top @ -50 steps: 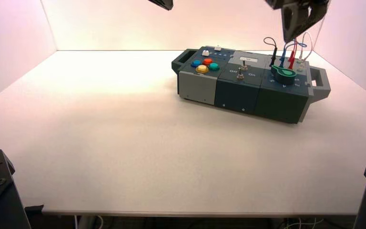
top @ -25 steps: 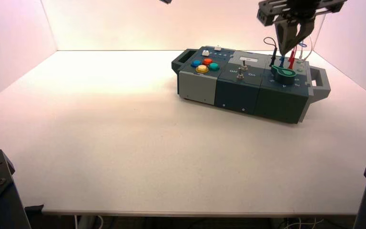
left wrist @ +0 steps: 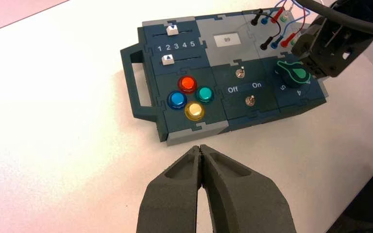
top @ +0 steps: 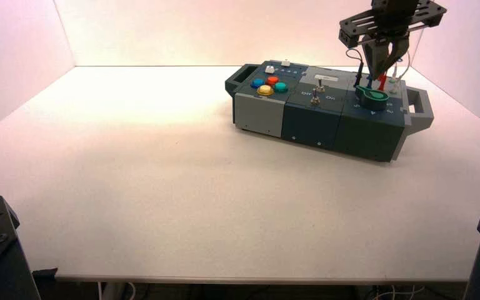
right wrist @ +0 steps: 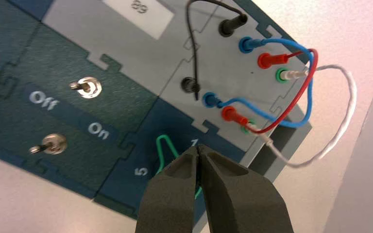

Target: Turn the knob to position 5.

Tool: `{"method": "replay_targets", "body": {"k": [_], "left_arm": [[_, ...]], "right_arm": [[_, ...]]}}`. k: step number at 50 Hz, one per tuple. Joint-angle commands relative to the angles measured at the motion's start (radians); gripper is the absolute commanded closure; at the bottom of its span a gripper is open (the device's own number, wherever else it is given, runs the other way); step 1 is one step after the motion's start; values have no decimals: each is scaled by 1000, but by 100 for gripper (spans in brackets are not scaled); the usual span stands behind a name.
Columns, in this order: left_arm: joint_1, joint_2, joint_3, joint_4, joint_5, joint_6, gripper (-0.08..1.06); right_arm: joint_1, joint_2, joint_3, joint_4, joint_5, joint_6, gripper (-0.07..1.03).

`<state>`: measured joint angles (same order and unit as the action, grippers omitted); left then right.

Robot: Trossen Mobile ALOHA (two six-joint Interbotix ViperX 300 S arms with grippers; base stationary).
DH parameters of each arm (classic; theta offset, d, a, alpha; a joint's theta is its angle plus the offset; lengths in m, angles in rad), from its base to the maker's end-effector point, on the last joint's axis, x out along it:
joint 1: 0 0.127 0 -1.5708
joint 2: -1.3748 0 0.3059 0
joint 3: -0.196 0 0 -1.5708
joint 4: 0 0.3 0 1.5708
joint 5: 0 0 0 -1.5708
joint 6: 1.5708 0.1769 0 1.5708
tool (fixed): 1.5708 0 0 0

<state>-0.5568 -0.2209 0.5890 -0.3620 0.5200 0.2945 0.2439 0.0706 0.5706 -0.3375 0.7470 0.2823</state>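
Note:
The green teardrop knob point(top: 371, 95) sits on the right end of the box point(top: 312, 122). In the right wrist view its pointed tip point(right wrist: 163, 142) lies between the white "5" point(right wrist: 141, 172) and the "1" point(right wrist: 194, 142). My right gripper point(top: 378, 70) hangs just above the knob with its fingers shut and nothing between them point(right wrist: 197, 148); it hides most of the knob's body. The left gripper point(left wrist: 201, 148) is shut and empty, held high over the table in front of the box. From there the knob point(left wrist: 294, 74) and the "5" point(left wrist: 283, 88) show beside the right arm.
Black, blue, red and white wires point(right wrist: 291, 82) plug into sockets right behind the knob. Two toggle switches point(left wrist: 241, 73) flank the "Off"/"On" lettering in the middle block. Coloured push buttons point(left wrist: 188, 83) and two sliders point(left wrist: 172, 30) occupy the left end, next to a handle point(left wrist: 132, 80).
My right gripper has come down from the top of the high view to just above the knob. The left gripper has risen out of that view.

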Motion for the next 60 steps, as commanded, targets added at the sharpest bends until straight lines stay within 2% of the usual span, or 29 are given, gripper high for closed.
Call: {"method": "replay_targets", "body": {"k": [1, 12, 24, 37, 60], "left_arm": [[9, -34, -11, -5, -14, -3, 100], [9, -35, -11, -6, -17, -6, 100], [9, -31, -18, -6, -28, -15, 100], [9, -26, -20, -6, -31, -15, 100], [9, -28, -23, -6, -31, -12, 100]], "right_arm": [[-2, 20, -44, -11, -6, -5, 99], [-2, 83, -77, -12, -8, -11, 99], [2, 75, -78, -8, -2, -12, 99], [9, 72, -67, 25, 2, -18, 98], [60, 81, -66, 67, 6, -20, 99]]}}
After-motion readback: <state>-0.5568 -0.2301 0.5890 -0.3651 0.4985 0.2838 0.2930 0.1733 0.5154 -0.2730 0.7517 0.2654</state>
